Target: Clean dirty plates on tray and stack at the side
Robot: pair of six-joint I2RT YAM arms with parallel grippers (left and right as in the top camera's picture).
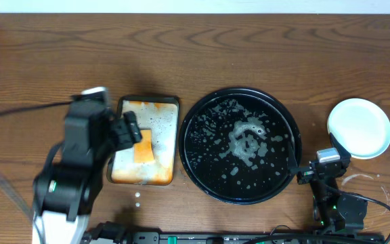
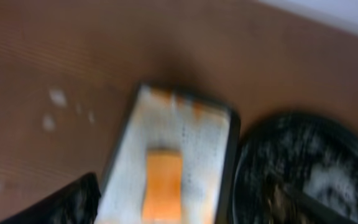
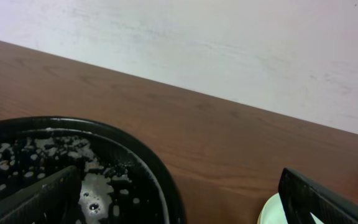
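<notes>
One pale plate (image 1: 359, 127) shows on bare wood near the table's right edge, apart from the black tray (image 1: 202, 169); whether others lie beneath it cannot be told. The black tray sits mid-table, flecked with foam (image 1: 248, 139). The right gripper (image 3: 179, 177) is by its near-right rim, fingers spread, empty. The left gripper (image 1: 133, 131) hangs over the rectangular tray (image 1: 164, 115) and orange sponge (image 1: 144, 150), fingers seemingly apart.

Tray (image 1: 276, 173): black, white speckles.
Plate (image 1: 359, 127), 3 o'clock of tray: plain, pale whitish-mint.
Small tray (image 1: 164, 135): off-white, orange stains.
Sponge (image 1: 144, 150): orange.
Counter (image 1: 181, 54): brown wood-grain.
</notes>
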